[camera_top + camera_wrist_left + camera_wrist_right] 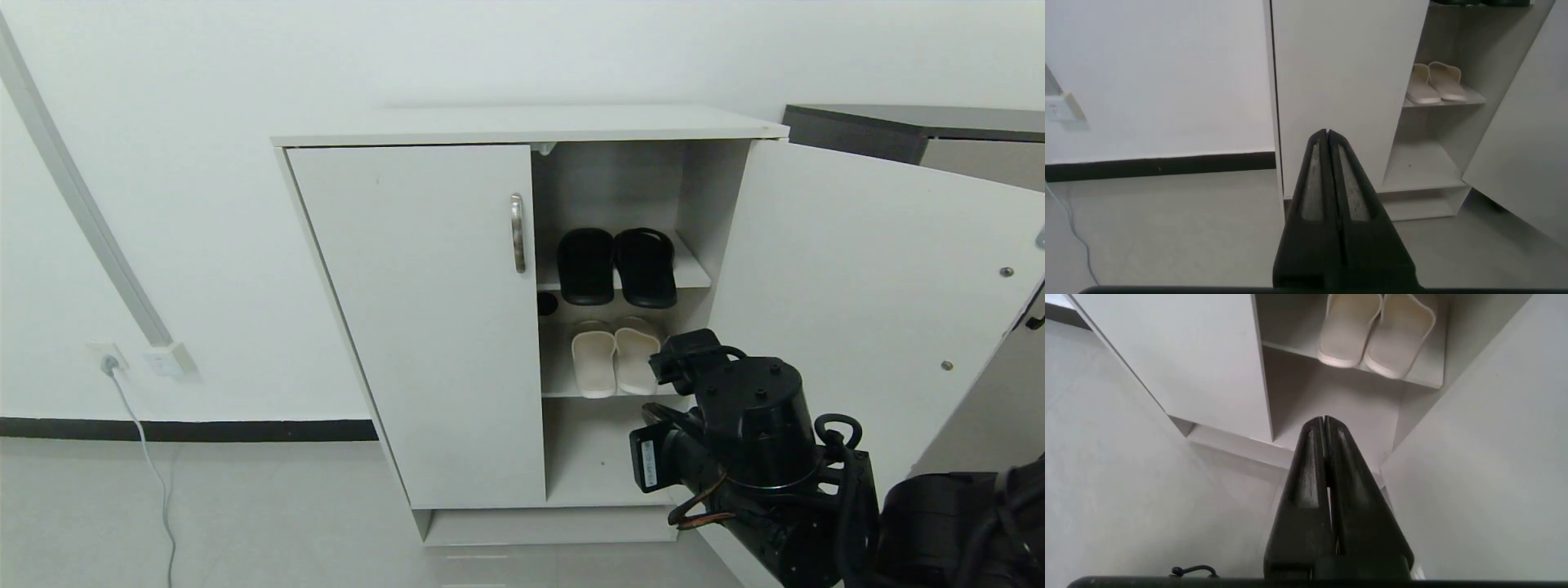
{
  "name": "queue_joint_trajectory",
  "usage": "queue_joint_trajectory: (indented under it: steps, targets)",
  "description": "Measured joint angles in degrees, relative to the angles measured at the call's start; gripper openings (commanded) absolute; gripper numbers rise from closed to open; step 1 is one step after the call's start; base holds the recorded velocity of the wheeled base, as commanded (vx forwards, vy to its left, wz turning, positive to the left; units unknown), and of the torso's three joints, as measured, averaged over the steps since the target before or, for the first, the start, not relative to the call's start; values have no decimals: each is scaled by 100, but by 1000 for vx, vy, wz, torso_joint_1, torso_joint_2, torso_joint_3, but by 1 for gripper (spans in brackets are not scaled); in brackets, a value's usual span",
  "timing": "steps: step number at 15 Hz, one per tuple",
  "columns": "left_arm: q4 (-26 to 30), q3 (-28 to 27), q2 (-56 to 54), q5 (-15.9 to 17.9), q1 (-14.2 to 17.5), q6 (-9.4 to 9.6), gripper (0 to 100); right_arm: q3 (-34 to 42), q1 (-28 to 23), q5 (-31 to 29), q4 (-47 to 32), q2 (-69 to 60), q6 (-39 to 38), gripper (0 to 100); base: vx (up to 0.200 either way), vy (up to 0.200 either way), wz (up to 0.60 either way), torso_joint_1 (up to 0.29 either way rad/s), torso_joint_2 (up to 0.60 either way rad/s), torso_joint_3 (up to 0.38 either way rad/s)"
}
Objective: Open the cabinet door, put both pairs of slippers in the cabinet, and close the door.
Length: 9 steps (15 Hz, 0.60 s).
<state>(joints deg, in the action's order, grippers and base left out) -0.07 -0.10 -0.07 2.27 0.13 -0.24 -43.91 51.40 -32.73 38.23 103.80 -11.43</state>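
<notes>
One wall socket (106,357) noted at far left, with a grey cable (145,445) hanging from it to the floor. Found the left gripper (1327,140) with its fingers pressed together, holding nothing, aimed at the foot of the cabinet (522,124) above the floor. Found the cabinet's left door (416,327) shut, its metal handle (517,233) upright at the inner edge. Saw both pairs inside the open right half: black slippers (585,265) side by side on the upper shelf, white slippers (593,363) side by side on the shelf below. Found the right gripper (1327,433) likewise closed tight with nothing between its fingers, pointing into the open half beneath the white slippers' shelf. Saw the right arm (751,441) low before the opening, just beside the white slippers. Found the right door (865,278) swung wide to the right, inner face showing. Noted a dark-topped unit (914,122) against the wall behind that door.
</notes>
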Motion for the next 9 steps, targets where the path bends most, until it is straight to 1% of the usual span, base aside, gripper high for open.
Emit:
queue_joint_trajectory:
  steps: [1, 3, 6, 9]
  targets:
    - [5, 2, 0, 0, 0, 0, 0, 0, -5, 2, -2, 5, 0, 0, 0, 0, 0, 2, -129, -134]
    - [15, 5, 0, 0, 0, 2, 0, 0, -10, 0, 2, 9, 0, 0, 0, 0, 0, 22, -164, -288]
    - [-2, -1, 0, 2, 0, 0, 0, 4, -2, -16, 6, 17, 6, 0, 0, 0, 0, 43, -483, -352]
    - [-2, -1, 0, 2, 2, 2, 0, 11, -18, -24, -2, 20, 9, 0, 0, 0, 0, 97, -460, -356]
